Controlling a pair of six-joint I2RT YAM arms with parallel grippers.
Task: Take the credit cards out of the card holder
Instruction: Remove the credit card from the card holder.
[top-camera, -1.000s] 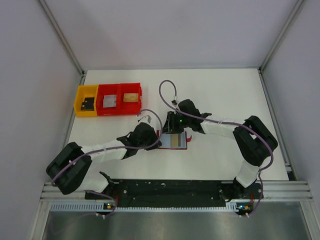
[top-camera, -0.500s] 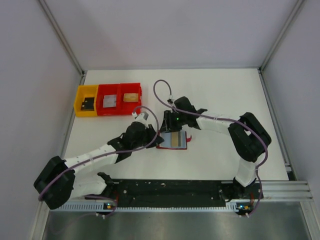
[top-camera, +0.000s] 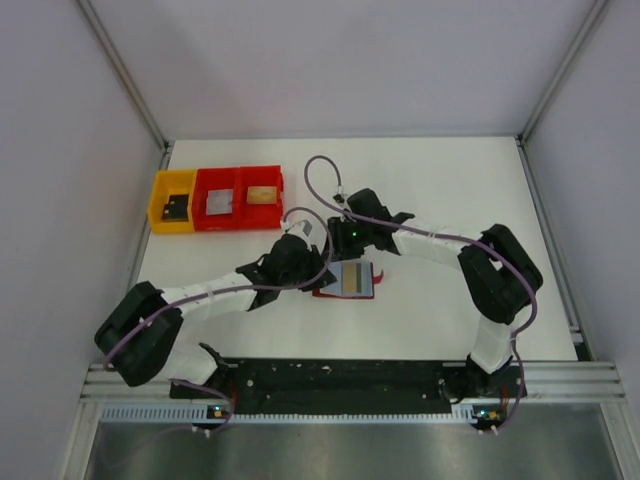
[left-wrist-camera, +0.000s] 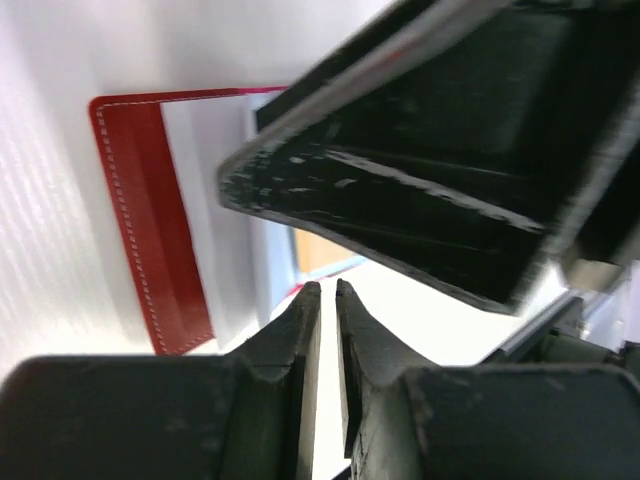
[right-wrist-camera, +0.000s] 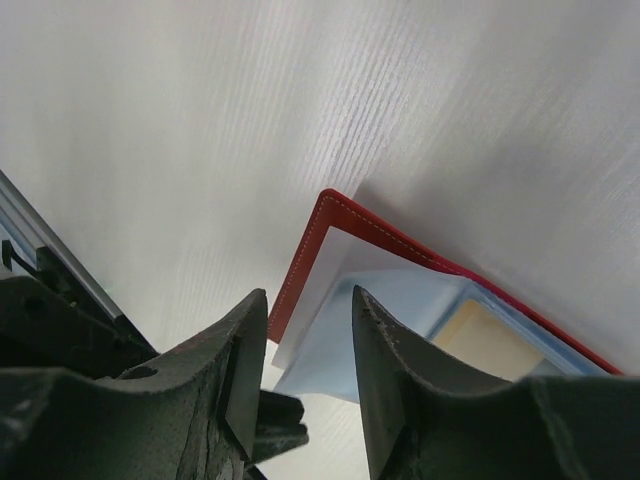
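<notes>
The red card holder (top-camera: 345, 296) lies open on the white table in the middle, its red edge also showing in the left wrist view (left-wrist-camera: 140, 220) and the right wrist view (right-wrist-camera: 300, 255). A grey-blue card (top-camera: 352, 278) with a tan stripe lies on it, its light blue face showing in the right wrist view (right-wrist-camera: 400, 320). My right gripper (right-wrist-camera: 308, 295) is open, with its tips over the holder's far corner and the card's edge. My left gripper (left-wrist-camera: 327, 288) is at the holder's left edge. Its jaws are closed to a thin slit with nothing between them.
A yellow bin (top-camera: 172, 200) and two red bins (top-camera: 238, 197) stand at the back left, each with a small item inside. The two grippers are very close together over the holder, and the right fingers (left-wrist-camera: 400, 200) fill the left wrist view.
My left gripper has moved right, up against the holder's left edge, and the left arm's elbow has shifted. My right gripper has stayed over the holder's far side.
</notes>
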